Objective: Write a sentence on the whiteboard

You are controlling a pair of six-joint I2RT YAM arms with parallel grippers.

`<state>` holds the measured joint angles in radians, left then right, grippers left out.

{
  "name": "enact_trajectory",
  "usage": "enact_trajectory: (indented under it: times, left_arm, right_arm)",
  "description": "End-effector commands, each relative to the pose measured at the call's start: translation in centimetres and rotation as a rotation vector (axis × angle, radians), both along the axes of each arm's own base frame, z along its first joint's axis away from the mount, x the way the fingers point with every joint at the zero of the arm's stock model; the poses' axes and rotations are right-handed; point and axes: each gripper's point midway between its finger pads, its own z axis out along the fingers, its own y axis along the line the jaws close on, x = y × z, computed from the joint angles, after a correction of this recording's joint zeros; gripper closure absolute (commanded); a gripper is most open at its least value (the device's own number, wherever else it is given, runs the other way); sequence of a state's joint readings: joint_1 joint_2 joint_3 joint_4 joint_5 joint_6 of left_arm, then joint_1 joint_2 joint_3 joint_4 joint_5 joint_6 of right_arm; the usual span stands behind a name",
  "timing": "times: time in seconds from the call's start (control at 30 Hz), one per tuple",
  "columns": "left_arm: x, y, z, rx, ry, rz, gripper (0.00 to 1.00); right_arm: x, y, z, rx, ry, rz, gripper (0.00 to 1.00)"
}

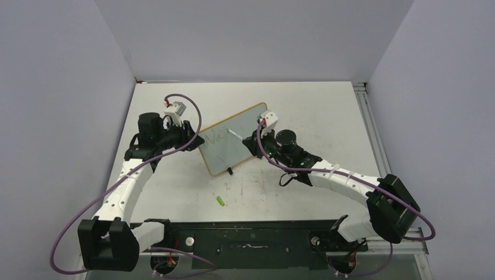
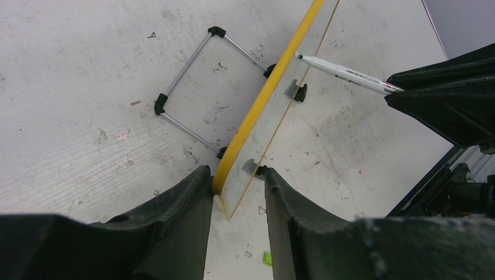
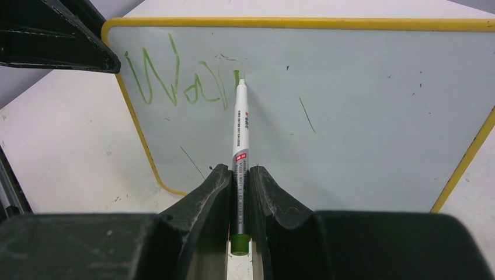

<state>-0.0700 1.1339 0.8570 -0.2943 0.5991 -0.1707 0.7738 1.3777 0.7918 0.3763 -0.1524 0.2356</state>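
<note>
The whiteboard (image 1: 236, 153) stands tilted at mid table, its yellow frame (image 2: 274, 81) seen edge-on in the left wrist view. My left gripper (image 1: 195, 142) is part open around the board's left corner, which sits between its fingers (image 2: 236, 172). My right gripper (image 3: 239, 169) is shut on a white marker (image 3: 241, 128) with a green end, whose tip touches the board's face (image 3: 350, 116). The sentence (image 3: 175, 81) is a few green letters, roughly "Wal", at the upper left, with a short fresh stroke at the marker's tip. From above the writing (image 1: 217, 139) is faint.
A green marker cap (image 1: 220, 200) lies on the table in front of the board, also seen as the cap (image 2: 267, 258) between my left fingers. The board's wire stand (image 2: 187, 87) with black feet rests behind it. Grey walls close in the table.
</note>
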Motion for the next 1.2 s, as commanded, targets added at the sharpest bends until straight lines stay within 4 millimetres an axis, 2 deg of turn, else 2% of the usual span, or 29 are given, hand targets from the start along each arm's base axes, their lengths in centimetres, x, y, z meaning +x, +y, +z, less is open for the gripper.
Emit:
enact_trajectory:
  times: [0.0, 0.33, 0.9, 1.17]
  left_arm:
    - [0.4, -0.5, 2.0, -0.019, -0.074, -0.036, 0.65]
    - [0.6, -0.5, 1.8, -0.016, -0.068, -0.033, 0.66]
    - [1.0, -0.4, 0.5, 0.024, -0.037, -0.029, 0.82]
    - [0.8, -0.5, 0.1, 0.058, -0.034, -0.033, 0.89]
  right_arm:
    - [1.4, 0.0, 4.7, 0.100, -0.107, -0.052, 0.95]
    - [1.8, -0.5, 4.1, 0.085, -0.099, -0.082, 0.95]
    - [0.6, -2.0, -0.4, 0.003, -0.018, -0.098, 0.95]
    - [0.5, -2.1, -0.9, -0.007, -0.009, -0.096, 0.95]
